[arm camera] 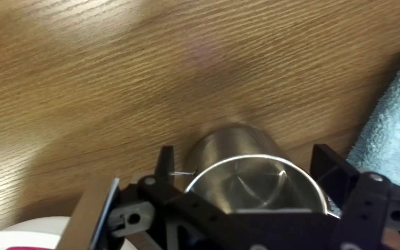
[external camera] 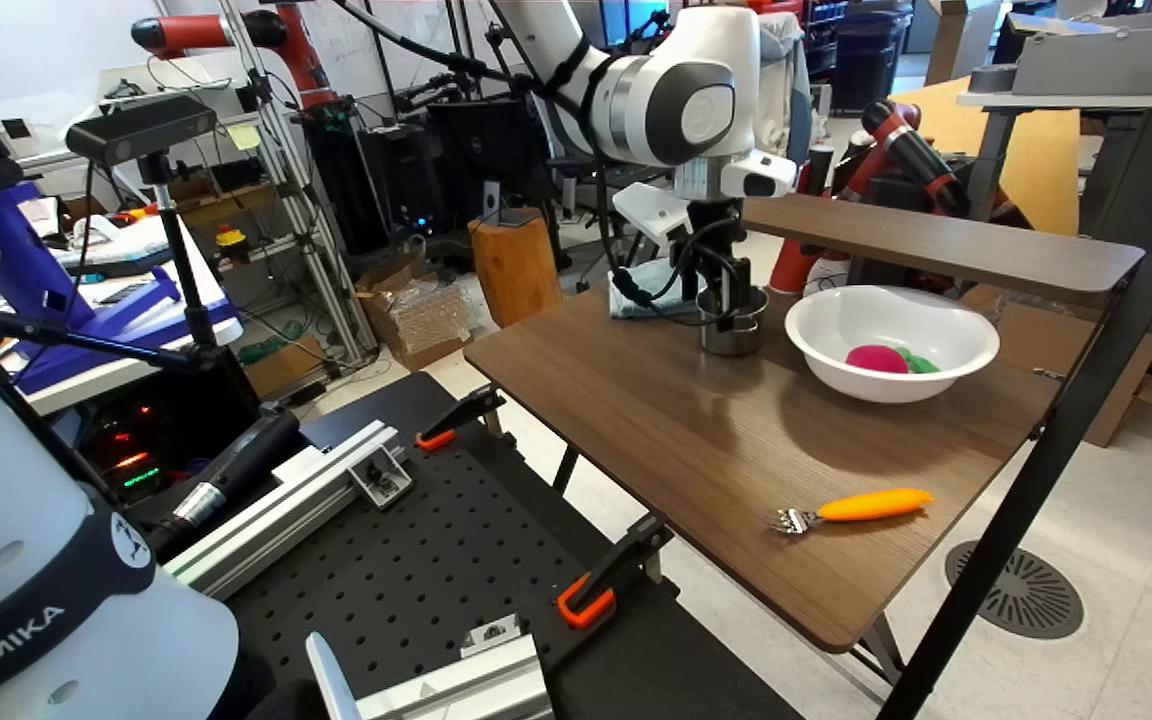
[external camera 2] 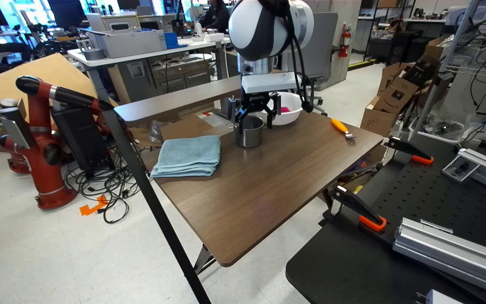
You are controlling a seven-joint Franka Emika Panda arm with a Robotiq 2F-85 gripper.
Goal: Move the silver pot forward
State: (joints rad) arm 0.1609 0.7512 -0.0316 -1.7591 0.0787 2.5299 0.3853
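The silver pot stands upright on the brown table; it shows in both exterior views (external camera: 733, 342) (external camera 2: 249, 137) and in the wrist view (arm camera: 234, 140). My gripper (arm camera: 244, 149) is open, with its fingers on opposite sides of the pot near rim height. In the wrist view a gap shows between the left finger and the pot's wall, with a thin wire handle piece in it. Whether the right finger touches the pot is hard to tell. The gripper body hides the near part of the rim. In an exterior view the gripper (external camera 2: 253, 122) points down over the pot.
A white bowl (external camera: 891, 388) with pink and green contents stands close beside the pot. A folded blue towel (external camera 2: 186, 156) lies on the pot's other side. A fork with an orange handle (external camera: 876, 504) lies farther off. A raised shelf (external camera: 936, 240) runs along one table edge.
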